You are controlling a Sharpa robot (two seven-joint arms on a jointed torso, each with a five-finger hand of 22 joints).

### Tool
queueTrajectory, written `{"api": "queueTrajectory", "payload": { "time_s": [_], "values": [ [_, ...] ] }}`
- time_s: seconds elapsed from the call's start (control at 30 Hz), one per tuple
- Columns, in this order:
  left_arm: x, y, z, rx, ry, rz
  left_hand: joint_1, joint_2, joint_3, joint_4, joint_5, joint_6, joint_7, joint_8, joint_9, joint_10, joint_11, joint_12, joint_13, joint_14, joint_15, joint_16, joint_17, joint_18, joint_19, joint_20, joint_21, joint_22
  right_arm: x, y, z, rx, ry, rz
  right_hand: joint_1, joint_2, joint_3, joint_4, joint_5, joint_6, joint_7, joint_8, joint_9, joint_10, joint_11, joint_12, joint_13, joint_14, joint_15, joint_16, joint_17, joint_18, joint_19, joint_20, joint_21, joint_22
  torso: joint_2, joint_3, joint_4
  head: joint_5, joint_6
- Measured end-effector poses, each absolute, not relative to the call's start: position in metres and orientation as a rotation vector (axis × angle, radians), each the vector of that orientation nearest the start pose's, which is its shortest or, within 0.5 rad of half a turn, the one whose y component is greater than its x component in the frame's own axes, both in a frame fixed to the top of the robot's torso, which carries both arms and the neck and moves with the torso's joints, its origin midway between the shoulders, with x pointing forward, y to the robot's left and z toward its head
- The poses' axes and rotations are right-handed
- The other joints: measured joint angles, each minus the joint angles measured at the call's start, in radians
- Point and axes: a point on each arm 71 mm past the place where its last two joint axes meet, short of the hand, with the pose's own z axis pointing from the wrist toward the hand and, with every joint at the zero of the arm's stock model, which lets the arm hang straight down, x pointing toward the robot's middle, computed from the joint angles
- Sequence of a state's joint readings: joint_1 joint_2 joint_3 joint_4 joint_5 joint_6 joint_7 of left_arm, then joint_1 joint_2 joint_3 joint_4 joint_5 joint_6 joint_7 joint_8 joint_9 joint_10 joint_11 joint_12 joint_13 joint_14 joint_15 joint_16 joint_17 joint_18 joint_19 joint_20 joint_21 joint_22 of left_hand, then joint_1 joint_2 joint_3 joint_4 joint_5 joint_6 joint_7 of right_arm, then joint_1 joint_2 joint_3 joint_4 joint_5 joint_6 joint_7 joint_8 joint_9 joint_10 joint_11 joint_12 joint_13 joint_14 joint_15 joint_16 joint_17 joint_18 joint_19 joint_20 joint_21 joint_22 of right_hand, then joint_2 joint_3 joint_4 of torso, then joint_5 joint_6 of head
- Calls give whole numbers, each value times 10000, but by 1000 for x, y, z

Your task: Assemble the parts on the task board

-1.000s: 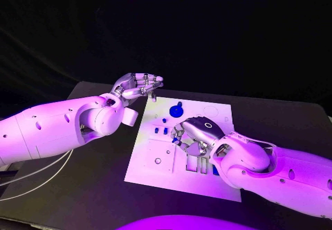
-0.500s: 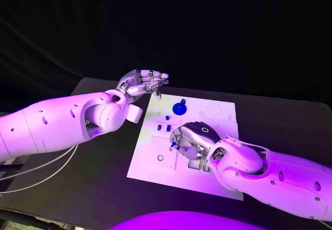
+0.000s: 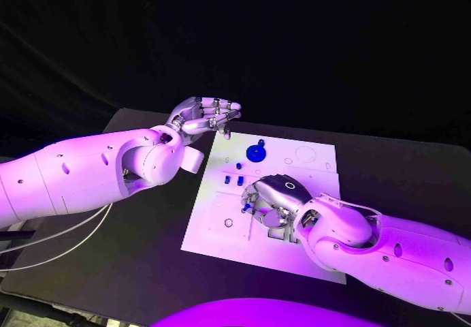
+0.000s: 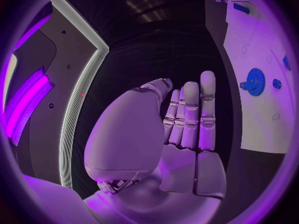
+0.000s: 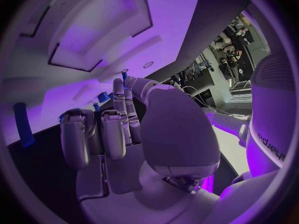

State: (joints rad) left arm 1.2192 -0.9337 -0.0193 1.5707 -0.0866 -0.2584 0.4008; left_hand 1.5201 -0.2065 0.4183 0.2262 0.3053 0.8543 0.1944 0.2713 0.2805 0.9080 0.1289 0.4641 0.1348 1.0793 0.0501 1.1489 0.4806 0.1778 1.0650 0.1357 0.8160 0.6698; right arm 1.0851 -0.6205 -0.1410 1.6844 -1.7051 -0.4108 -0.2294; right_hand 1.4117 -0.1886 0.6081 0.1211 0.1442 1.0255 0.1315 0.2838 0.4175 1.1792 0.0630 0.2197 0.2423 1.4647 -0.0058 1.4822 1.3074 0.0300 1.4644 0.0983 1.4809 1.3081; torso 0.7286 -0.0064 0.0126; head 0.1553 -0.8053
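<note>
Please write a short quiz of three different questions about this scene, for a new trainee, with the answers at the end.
1. True or false: the left hand rests on the middle of the white board.
2. Which hand is over the board? A) left hand B) right hand C) both
3. Fill in: the round blue gear sits near the board's ____ edge, as seen from the robot.

Key:
1. False; it is raised beside the board's far left corner, holding nothing.
2. B; its fingers reach down among small blue parts, and whether it holds one cannot be told.
3. Far.
</note>
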Motion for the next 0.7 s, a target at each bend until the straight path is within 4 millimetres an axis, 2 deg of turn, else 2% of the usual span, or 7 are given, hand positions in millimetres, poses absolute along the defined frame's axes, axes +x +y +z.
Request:
{"api": "queueTrajectory", "payload": {
  "time_s": [0.7],
  "values": [
    [484, 236, -155, -9944, 14063, -15636, 0, 0, 0, 0, 0, 0, 0, 0, 1, 0, 0, 0, -8, 0, 0, 0, -8, 0, 0, 0, 0, -4, 391, -47, -239, -4425, 16361, 8706, -38, 38, 0, 0, -30, 1, 36, 20, -3, 0, 0, 0, 2, 0, 0, 0, -1, 0, 1, 1, 0, -2, 5, 2, 4, 26, -31]
  ]
}}
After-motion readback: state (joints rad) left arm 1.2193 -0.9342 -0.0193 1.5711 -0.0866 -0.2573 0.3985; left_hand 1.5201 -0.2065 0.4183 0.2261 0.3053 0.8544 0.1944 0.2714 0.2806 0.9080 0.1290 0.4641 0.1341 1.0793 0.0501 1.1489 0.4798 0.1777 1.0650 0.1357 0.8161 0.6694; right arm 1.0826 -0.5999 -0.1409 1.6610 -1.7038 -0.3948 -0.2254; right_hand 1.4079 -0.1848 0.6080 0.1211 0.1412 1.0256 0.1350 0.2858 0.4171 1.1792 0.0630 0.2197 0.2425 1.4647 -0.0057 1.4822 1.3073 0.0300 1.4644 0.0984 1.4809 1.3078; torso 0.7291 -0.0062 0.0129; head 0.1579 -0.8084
